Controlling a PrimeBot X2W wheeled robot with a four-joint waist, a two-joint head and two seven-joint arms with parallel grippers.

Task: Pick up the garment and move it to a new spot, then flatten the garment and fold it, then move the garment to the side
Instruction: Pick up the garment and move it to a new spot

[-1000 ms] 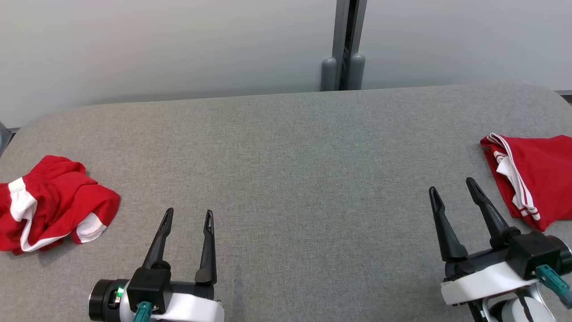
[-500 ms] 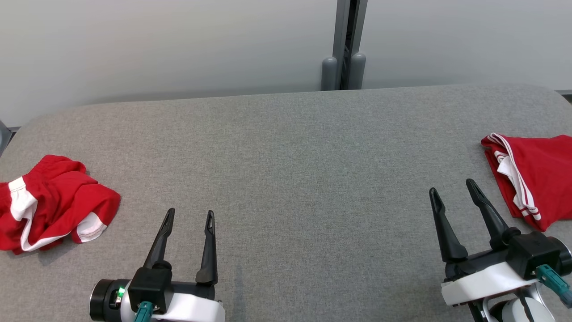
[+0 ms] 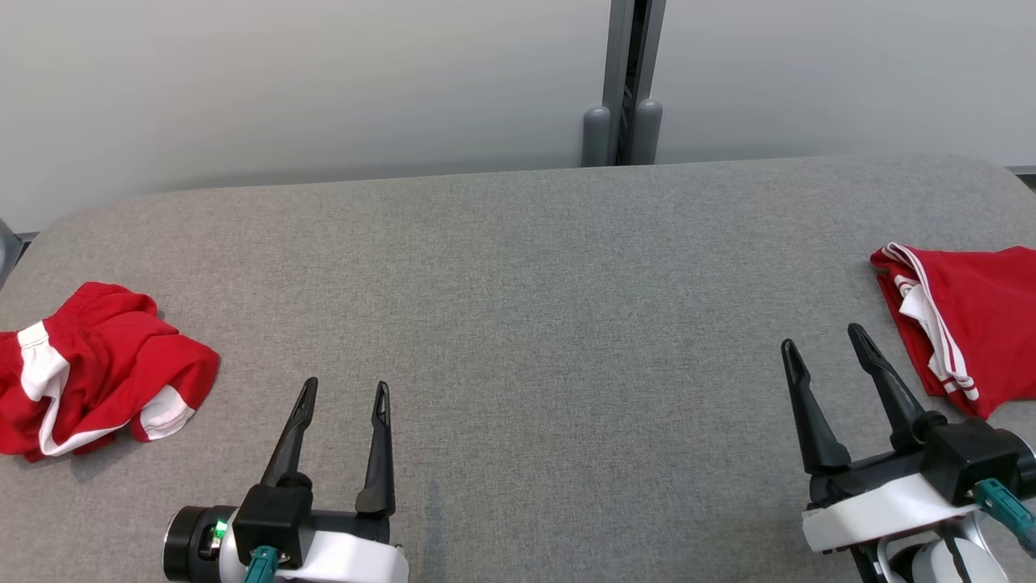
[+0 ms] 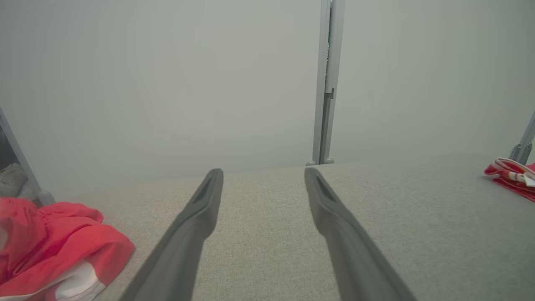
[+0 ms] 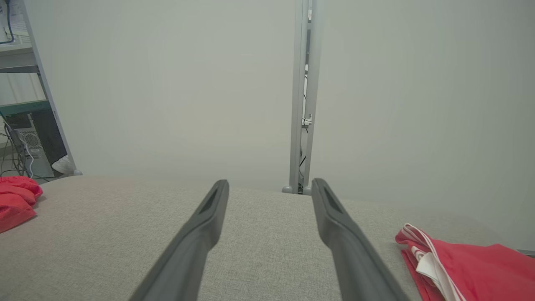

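A crumpled red garment with white trim (image 3: 89,368) lies at the table's left edge; the left wrist view has it at lower left (image 4: 54,246). A second red garment with white stripes (image 3: 963,316), folded flat, rests at the right edge, and in the right wrist view it lies at lower right (image 5: 464,263). My left gripper (image 3: 344,390) hovers open near the front of the table, to the right of the crumpled garment, holding nothing. My right gripper (image 3: 824,338) is open just left of the folded garment, also holding nothing.
The grey fabric table (image 3: 518,275) stretches wide between the two garments. A pale wall with a grey upright post (image 3: 622,81) stands behind its far edge. Shelving and equipment (image 5: 25,125) appear far left in the right wrist view.
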